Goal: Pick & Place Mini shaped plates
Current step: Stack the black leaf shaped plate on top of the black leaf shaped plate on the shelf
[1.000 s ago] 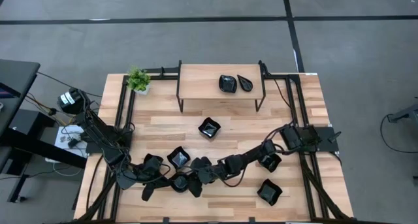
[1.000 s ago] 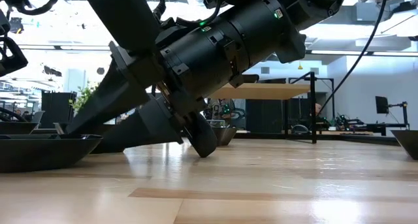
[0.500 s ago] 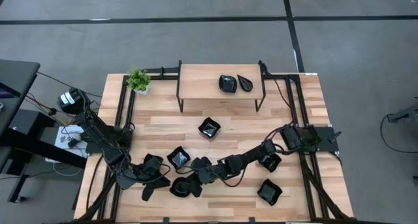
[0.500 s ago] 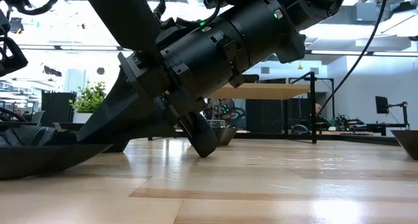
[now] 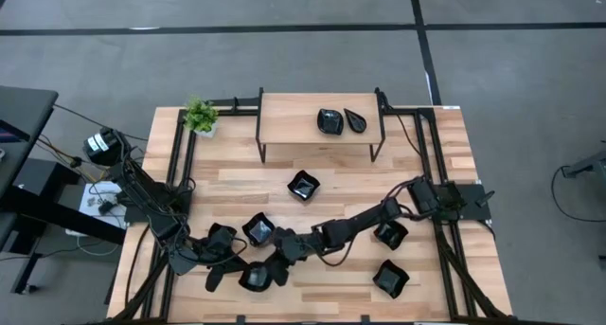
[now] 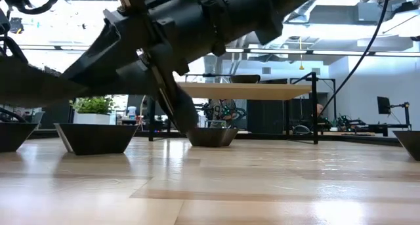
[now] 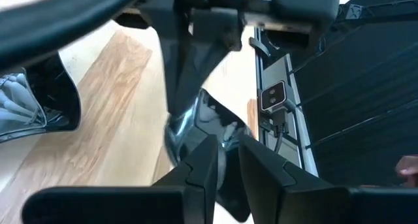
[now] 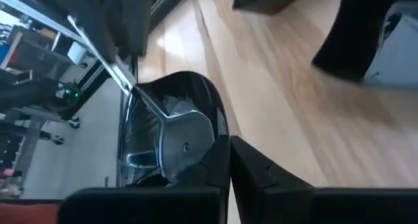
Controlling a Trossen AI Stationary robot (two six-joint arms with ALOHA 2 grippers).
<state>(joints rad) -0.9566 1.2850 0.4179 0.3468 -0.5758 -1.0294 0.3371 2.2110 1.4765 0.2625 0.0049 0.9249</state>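
Gripping a small black plate [image 5: 254, 277] by its rim, our right gripper [image 5: 275, 272] sits near the front edge of the table [image 5: 331, 188], its fingers pressed together on the thin wall of the dish; the right wrist view shows the glossy bowl [image 8: 171, 136] just ahead of those closed fingers [image 8: 215, 162]. We see the left gripper [image 5: 239, 263] right beside it, touching or nearly touching the same plate, its fingers [image 7: 202, 168] held a narrow gap apart around what looks like the dish's edge [image 7: 196, 119], though from that close angle we cannot be sure it is truly pinching it. Compared with a second ago, the plate has slid toward the front edge and a little to the left, and the right gripper has closed and risen a little. In the low view the arm [image 6: 197, 15] has risen, so the two dishes [image 6: 95, 136] standing on the wood behind it now show clearly. Other plates lie spread over the table: one squarish dish [image 5: 303, 186] in the middle, one [image 5: 258, 230] just behind the grippers, two [image 5: 390, 279] on the right side, and two more [image 5: 330, 121] on the raised shelf [image 5: 284, 126] at the back, away from the potted plant [image 5: 200, 116].
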